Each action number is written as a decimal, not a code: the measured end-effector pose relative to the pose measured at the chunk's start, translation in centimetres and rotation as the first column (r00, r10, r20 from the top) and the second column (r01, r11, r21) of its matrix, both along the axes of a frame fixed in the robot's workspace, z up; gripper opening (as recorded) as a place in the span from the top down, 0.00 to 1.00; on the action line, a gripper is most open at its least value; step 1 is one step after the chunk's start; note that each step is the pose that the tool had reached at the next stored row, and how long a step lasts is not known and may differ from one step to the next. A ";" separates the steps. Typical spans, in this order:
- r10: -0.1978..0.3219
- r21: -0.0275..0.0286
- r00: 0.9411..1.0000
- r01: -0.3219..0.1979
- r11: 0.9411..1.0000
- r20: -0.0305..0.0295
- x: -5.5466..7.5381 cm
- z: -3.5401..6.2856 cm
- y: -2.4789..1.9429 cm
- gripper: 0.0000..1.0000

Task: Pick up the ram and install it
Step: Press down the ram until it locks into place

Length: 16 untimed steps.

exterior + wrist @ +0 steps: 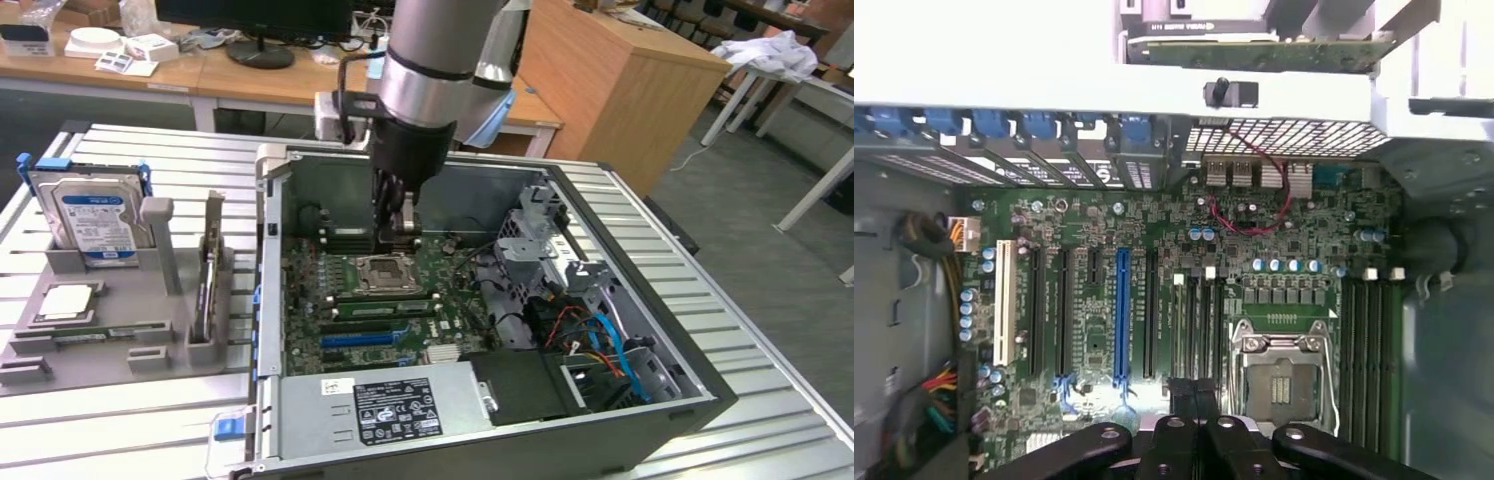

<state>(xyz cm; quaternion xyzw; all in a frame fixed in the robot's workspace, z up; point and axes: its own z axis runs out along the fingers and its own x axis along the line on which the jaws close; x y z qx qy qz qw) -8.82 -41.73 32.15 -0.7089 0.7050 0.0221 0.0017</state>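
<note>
Wrist view looks straight down past the gripper (1194,392), whose black fingers (1172,440) are pressed together well above the motherboard (1094,330). Whether anything thin is pinched between them I cannot tell. They hang over the dark memory slots (1199,320) beside the open processor socket (1282,385).

In the exterior view the arm (434,70) drops almost vertically into the open computer case (627,440), wrist pointing down, with the fingertips high inside and well above the socket (380,270).

The case lies on its side on a ribbed metal table (134,430), taking up its middle and the side at the exterior view's right. Along the table's edge at the exterior view's left sits a grey fixture (158,225).

The ram (80,335) appears to lie flat in a groove of that fixture: a narrow green strip (chips too small to make out), well apart from the gripper. Just beyond it is a square silver processor (67,300), and farther back a hard drive (96,215) with a blue label stands upright.
</note>
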 end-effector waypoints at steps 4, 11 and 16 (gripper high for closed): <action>0.000 0.000 1.000 0.000 1.000 0.001 0.0 1.02 0.00 0.89; 0.000 0.000 1.000 0.000 1.000 0.002 0.0 2.55 0.00 0.89; 0.000 0.000 1.000 0.000 1.000 0.003 0.0 3.15 0.00 0.89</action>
